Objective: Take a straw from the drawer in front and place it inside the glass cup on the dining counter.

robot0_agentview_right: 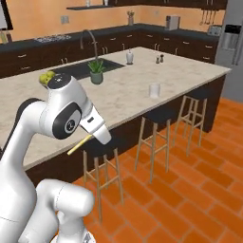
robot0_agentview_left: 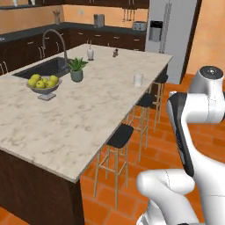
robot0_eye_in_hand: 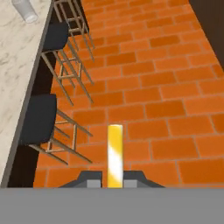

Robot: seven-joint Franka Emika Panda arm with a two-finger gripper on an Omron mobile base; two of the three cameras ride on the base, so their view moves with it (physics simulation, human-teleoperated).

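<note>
In the hand view my gripper (robot0_eye_in_hand: 114,182) is shut on the straw (robot0_eye_in_hand: 115,154), a yellow-tan stick that juts forward between the fingertips above the orange brick floor. The right base view shows the straw (robot0_agentview_right: 79,145) poking out below my hand, in front of the counter's edge. The glass cup (robot0_agentview_left: 138,79) (robot0_agentview_right: 154,90) (robot0_eye_in_hand: 25,9) stands upright near the stool-side edge of the beige marbled dining counter (robot0_agentview_left: 83,118) (robot0_agentview_right: 123,97) (robot0_eye_in_hand: 17,61), well away from the gripper. The drawer is out of view.
Three black-seated stools (robot0_agentview_left: 120,136) (robot0_agentview_right: 160,115) (robot0_eye_in_hand: 40,118) line the counter's edge. On the counter are a bowl of yellow-green fruit (robot0_agentview_left: 43,84), a potted plant (robot0_agentview_left: 77,69), a sink with a curved tap (robot0_agentview_left: 52,66) and a soap bottle (robot0_agentview_left: 90,53). A fridge (robot0_agentview_left: 169,30) stands behind.
</note>
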